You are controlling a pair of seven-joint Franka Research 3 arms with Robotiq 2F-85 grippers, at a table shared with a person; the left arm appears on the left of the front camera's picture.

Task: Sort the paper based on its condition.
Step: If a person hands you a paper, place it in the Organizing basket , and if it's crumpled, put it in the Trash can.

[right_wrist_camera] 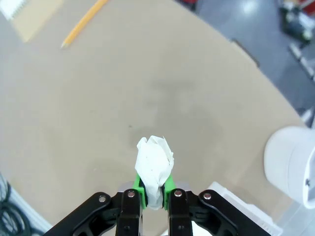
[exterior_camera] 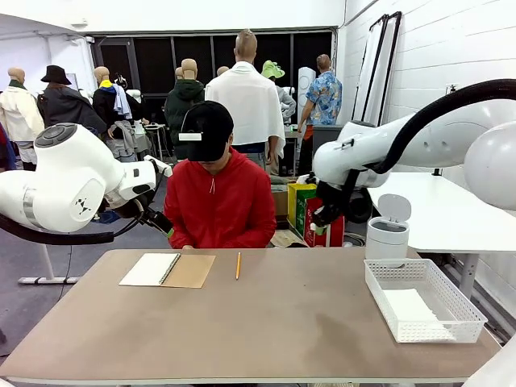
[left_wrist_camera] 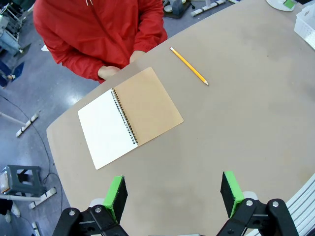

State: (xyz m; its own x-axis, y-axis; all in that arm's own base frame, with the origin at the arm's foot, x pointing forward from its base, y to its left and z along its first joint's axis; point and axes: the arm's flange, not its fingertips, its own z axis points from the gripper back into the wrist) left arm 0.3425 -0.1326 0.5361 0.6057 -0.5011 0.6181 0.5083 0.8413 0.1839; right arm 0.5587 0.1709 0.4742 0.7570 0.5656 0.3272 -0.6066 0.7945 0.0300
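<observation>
Right gripper (right_wrist_camera: 153, 189) is pinching crumpled paper (right_wrist_camera: 154, 166) between its pads, lifted clear for you to bin | left gripper (left_wrist_camera: 173, 194) is hanging wide, empty, over notebook (left_wrist_camera: 129, 116)

Crumpled white paper (right_wrist_camera: 154, 167), wadded into a small lump, pinched upright between green fingers (right_wrist_camera: 140, 189) high above the table. Flat white sheet (exterior_camera: 409, 305) lay inside the mesh basket (exterior_camera: 423, 328).
</observation>
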